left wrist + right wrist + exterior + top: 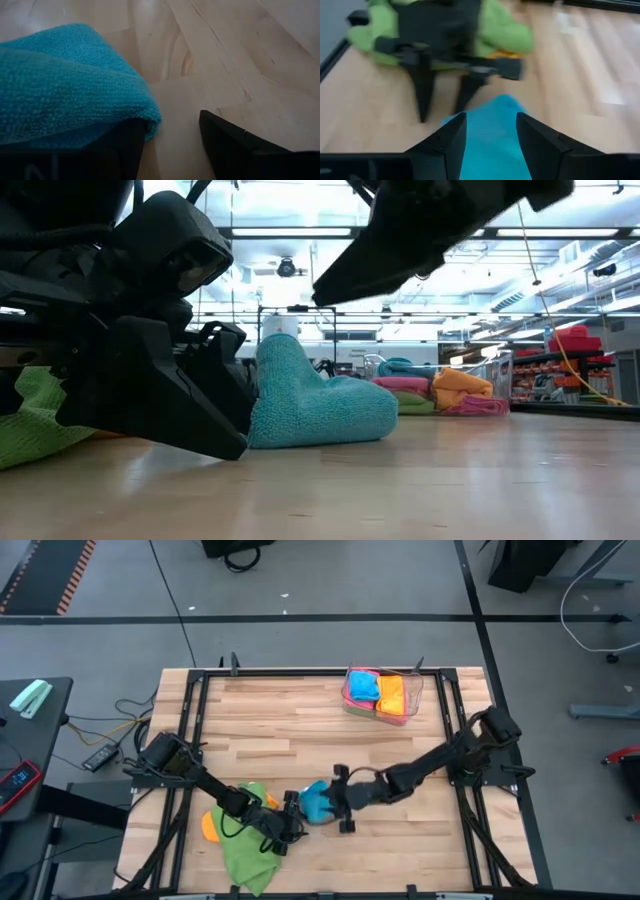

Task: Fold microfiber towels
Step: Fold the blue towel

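You had both grippers, left [291, 815] and right [338, 802], parted around the blue towel [318, 803]; square its edges before pressing

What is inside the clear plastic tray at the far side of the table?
The clear plastic tray holds folded towels: a blue one, an orange one, with pink showing at the edges. What lies beneath them is covered.

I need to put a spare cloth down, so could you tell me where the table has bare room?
Bare wood spans the table middle, between the clear tray at the far edge and the arms. The near right corner is free too. The near left is crowded: green towel, blue towel, with the left pincer and right pincer both there.
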`<act>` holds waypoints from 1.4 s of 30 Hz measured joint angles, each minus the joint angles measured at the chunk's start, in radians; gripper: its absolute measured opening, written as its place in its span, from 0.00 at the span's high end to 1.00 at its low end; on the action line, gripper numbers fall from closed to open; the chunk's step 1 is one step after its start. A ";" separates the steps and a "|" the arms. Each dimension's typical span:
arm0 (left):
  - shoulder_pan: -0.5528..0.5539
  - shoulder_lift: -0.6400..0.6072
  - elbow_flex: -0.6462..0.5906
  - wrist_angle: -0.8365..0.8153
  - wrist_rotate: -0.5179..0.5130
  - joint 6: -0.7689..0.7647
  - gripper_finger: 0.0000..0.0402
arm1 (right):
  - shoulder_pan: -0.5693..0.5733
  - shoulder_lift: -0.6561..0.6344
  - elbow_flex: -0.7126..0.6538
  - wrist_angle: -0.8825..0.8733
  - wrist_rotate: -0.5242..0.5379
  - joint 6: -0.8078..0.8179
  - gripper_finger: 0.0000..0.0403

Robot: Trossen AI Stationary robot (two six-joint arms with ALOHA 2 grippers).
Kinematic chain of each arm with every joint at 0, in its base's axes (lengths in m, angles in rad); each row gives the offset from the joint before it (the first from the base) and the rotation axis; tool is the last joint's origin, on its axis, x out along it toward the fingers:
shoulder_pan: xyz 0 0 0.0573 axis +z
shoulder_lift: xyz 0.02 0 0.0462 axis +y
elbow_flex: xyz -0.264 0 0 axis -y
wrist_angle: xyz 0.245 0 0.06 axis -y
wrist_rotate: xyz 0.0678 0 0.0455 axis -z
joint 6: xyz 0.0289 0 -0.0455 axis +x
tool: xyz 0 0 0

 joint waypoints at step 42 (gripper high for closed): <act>-0.027 -0.109 0.003 -0.119 -0.009 0.027 0.53 | -0.187 0.329 0.003 0.374 -0.214 -0.134 0.55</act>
